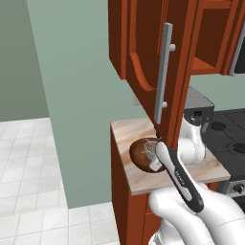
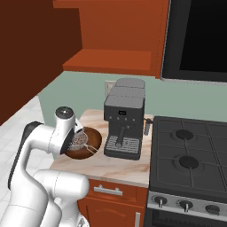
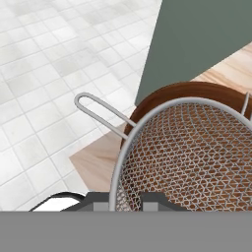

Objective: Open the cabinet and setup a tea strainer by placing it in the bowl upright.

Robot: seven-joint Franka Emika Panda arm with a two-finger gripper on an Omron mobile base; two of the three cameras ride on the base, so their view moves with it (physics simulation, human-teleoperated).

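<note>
The cabinet door (image 1: 158, 57) stands swung open, its grey bar handle (image 1: 165, 72) facing me; in the right base view the open cabinet (image 2: 111, 57) shows a bare shelf. The dark wooden bowl (image 1: 139, 155) (image 2: 88, 150) (image 3: 167, 96) sits at the left end of the counter. My gripper (image 1: 153, 158) (image 2: 76, 141) (image 3: 129, 202) is shut on the rim of the tea strainer (image 1: 150, 149) (image 2: 80, 141) (image 3: 192, 152), a silver mesh basket held tilted at the bowl's mouth. Its thin wire handle (image 3: 98, 110) points out past the bowl's rim. Whether the mesh touches the bowl I cannot tell.
A dark coffee machine (image 2: 124, 124) stands right of the bowl on the light wood counter (image 1: 143, 184). A black stove (image 2: 190, 155) follows on the right, with a microwave (image 2: 195, 40) above. The open door hangs just above the arm. White tiled floor (image 1: 28, 167) lies left.
</note>
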